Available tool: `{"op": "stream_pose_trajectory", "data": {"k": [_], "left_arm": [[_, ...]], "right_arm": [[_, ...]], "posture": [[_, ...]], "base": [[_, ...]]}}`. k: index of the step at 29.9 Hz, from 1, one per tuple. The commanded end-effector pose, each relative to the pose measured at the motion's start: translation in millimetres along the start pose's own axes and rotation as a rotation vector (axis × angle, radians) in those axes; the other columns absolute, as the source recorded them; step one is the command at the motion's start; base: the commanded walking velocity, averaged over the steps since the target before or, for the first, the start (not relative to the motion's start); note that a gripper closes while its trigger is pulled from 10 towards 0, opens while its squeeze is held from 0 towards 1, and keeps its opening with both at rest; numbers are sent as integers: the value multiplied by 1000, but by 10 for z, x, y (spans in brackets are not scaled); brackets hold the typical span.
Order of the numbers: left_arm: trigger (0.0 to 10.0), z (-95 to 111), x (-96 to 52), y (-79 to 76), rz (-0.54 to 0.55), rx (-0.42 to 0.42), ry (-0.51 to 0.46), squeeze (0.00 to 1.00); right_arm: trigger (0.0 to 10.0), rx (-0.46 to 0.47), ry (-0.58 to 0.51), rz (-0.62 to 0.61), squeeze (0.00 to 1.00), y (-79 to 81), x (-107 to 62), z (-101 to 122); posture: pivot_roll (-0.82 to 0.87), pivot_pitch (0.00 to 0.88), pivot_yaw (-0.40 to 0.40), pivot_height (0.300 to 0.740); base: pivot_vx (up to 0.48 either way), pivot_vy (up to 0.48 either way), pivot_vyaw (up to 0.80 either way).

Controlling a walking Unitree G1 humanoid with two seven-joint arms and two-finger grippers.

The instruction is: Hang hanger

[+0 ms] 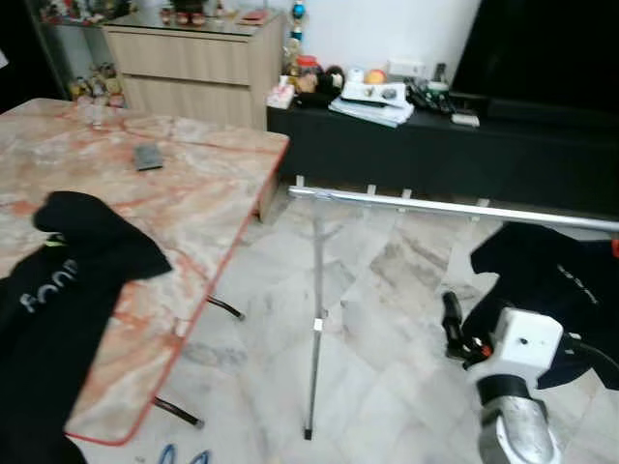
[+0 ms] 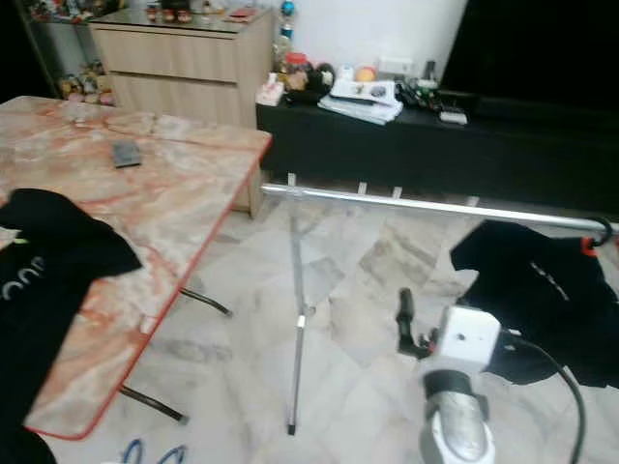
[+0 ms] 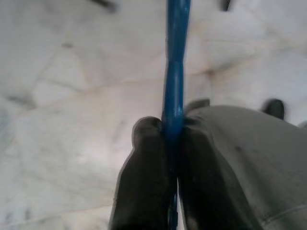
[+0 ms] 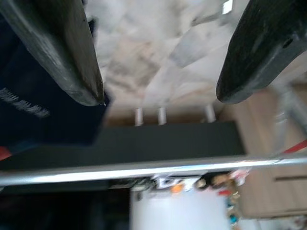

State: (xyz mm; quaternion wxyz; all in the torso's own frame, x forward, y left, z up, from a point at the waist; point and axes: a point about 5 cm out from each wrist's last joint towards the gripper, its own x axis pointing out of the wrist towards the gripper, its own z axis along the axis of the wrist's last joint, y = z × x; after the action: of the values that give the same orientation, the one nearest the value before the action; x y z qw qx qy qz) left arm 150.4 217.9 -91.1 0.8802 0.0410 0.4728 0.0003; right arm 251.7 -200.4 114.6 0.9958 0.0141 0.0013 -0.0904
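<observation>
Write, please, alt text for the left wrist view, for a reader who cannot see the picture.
The left gripper is shut on a blue hanger, its two black fingers pressed against the thin blue bar from both sides. Behind it lies a pale marble floor, blurred.

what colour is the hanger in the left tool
Blue; the thin plastic hanger shows best in the left wrist view, pinched by the left tool.

Open rail (image 1: 455,206) (shirt (image 1: 561,275) rightward)

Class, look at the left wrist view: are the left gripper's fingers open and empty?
No, the left gripper has its two black fingers pressed shut on a blue hanger bar.
</observation>
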Motion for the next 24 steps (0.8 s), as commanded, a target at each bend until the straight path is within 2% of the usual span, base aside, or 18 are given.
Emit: {"op": "stream_pose_trajectory", "data": {"k": [1,6,10,15,17,19,20,22,24], "left_arm": [[10000,-74,-27,84,16,26,32,0],[10000,-48,-24,84,12,68,19,0],[10000,-19,-22,84,20,99,-4,0],[10000,26,-26,115,80,159,-47,0],[10000,468,12,176,100,204,-209,0],[10000,751,10,218,112,240,-303,0],[10000,950,-5,251,133,289,-371,0],[10000,1124,-19,263,152,331,-424,0],[10000,1206,-23,250,159,353,-447,0]], "right_arm": [[10000,-4,8,15,0,53,20,-19],[10000,-88,114,62,0,68,95,-176],[10000,-99,121,59,0,25,168,-213],[10000,-158,191,70,0,19,231,-356],[10000,-167,217,79,0,38,251,-403],[10000,-176,225,93,0,57,270,-423],[10000,-193,238,115,0,84,292,-459],[10000,-214,253,133,0,105,311,-501],[10000,-225,265,143,0,114,321,-527]], "posture": [[52,55,-8,740],[42,52,-6,740],[49,53,-9,740],[52,53,-11,740],[48,53,-10,740],[49,54,-12,740],[50,54,-14,740],[50,54,-14,740],[50,55,-13,740]], "base": [[0,-352,0],[0,0,0],[0,0,0],[0,0,0],[0,0,0],[0,0,0],[0,0,0],[0,0,0],[0,0,0]]}}
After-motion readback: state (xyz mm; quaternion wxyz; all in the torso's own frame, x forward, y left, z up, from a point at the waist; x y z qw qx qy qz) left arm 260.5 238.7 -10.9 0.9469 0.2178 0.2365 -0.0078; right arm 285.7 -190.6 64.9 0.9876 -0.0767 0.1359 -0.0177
